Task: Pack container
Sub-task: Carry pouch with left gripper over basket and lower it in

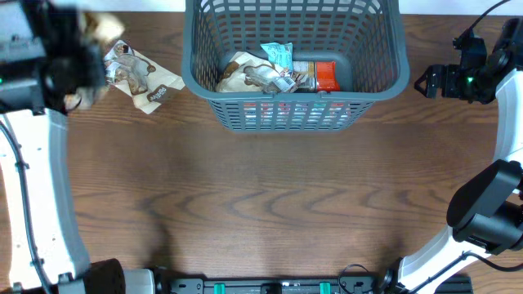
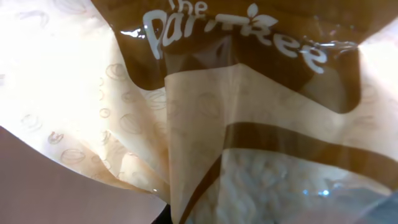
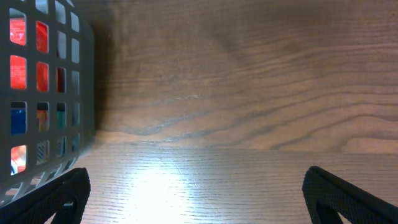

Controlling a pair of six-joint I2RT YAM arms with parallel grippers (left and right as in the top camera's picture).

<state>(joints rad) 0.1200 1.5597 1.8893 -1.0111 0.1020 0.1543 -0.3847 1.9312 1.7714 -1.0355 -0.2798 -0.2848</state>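
— Where the overhead camera gives me the whole table, I see the container at the top centre of the frame, standing on the wood.

— What is in it?

— A beige-and-brown packet on the left of its floor, a teal packet just behind that, and an orange-red packet to the right.

— And your left side?

— My left gripper is a dark blur in the upper left corner, right against a brown-and-cream snack packet that is left of the container and apart from it. On the left wrist camera that packet fills the frame, with white lettering along the top. No fingers show there, so I cannot tell whether the jaws are closed on it.

— Right side?

— My right gripper is at the upper right, just beside the container's right wall. On its wrist camera the fingertips stand wide apart in the bottom corners with nothing between them. The lattice wall is at the left edge, with red and blue showing through the slots.
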